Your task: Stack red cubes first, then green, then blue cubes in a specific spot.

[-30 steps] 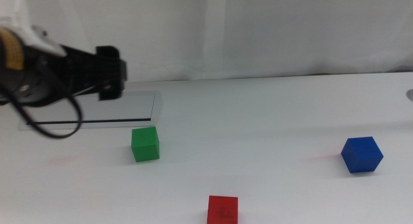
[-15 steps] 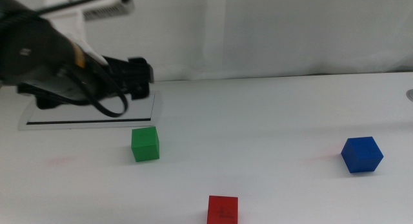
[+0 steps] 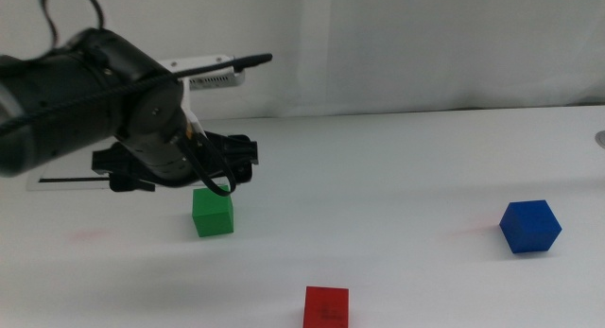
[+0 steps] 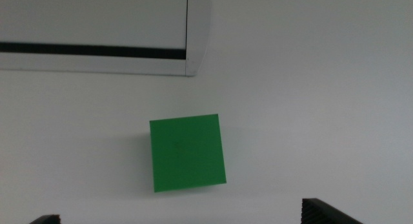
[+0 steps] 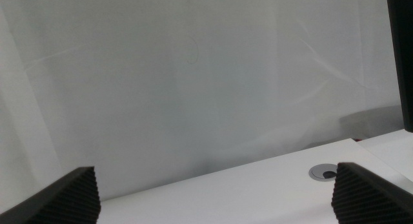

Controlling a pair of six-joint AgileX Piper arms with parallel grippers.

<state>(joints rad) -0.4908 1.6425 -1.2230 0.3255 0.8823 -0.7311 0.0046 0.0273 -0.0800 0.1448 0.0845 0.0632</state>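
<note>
Since the earlier frames the left gripper (image 3: 248, 160) has advanced from over the grey-framed panel (image 4: 193, 37) to above the green cube (image 3: 213, 211), jaws spread wide and empty. No stacking is done: red cube (image 3: 326, 307) sits near the front edge, blue cube (image 3: 529, 226) well apart on the right. Right gripper (image 5: 213, 192) waits wide open, holding nothing.

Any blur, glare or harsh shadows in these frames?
Middle view: left arm slightly motion-blurred over the green cube; red cube and blue cube sharp, with faint soft shadows. Left wrist view: green cube crisp, even light, no glare. Right wrist view: washed-out white backdrop, low contrast, tool tips dark.
</note>
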